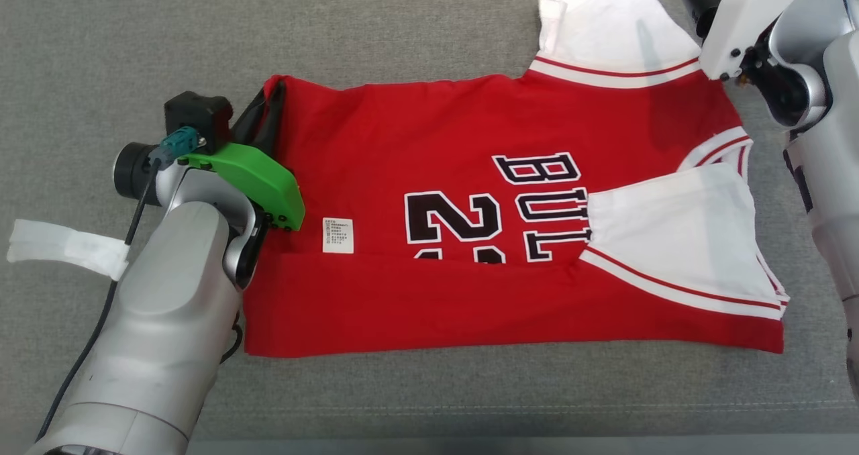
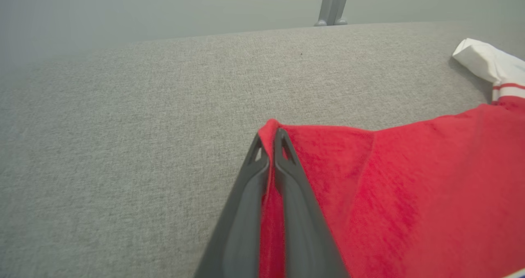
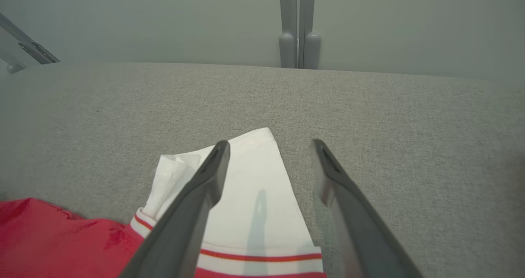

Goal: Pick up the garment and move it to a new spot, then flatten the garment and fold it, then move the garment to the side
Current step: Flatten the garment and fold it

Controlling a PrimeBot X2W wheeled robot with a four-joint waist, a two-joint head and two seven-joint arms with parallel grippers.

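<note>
I have the left gripper pinched shut on the far left corner of the garment, with a ridge of red cloth squeezed between its fingers. My right gripper stands wide open and holds nothing. It hangs over the far white sleeve, one finger above the cloth and the other above bare surface; I cannot tell whether either touches.

The garment is a red jersey with white sleeves, lying sideways in the middle of the grey fabric surface. Its near long edge is folded up over the front, covering part of the black lettering and number. The near sleeve is folded in across the chest, and the far sleeve sticks out flat. A small white label shows beside my left wrist.

A grey post stands behind the surface, well away from the cloth.
</note>
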